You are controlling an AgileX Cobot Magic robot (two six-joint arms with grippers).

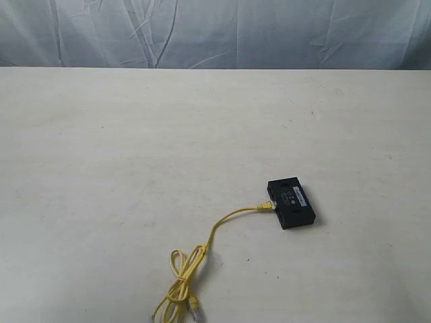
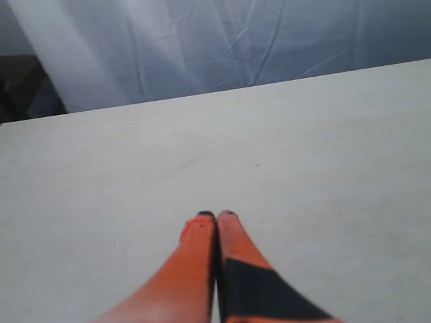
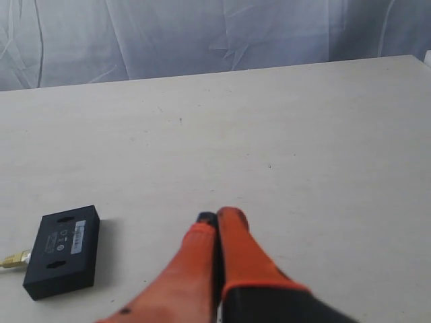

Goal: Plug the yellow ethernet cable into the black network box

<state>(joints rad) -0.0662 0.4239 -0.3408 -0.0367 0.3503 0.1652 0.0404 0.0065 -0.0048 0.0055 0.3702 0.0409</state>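
Observation:
The black network box (image 1: pixel 291 202) lies flat on the white table, right of centre, with a small white label on top. The yellow ethernet cable (image 1: pixel 222 221) runs from its left side, where one plug (image 1: pixel 264 205) meets the box's edge, down to a tied loop (image 1: pixel 183 274) near the front edge. In the right wrist view the box (image 3: pixel 62 250) lies off to one side with the plug (image 3: pixel 13 259) at its end. My right gripper (image 3: pixel 217 217) is shut and empty, apart from the box. My left gripper (image 2: pixel 216 214) is shut over bare table. Neither gripper appears in the exterior view.
The white table (image 1: pixel 135 148) ends at a far edge against a wrinkled pale curtain (image 1: pixel 215 33). The cable's free end (image 1: pixel 193 306) lies close to the table's front edge.

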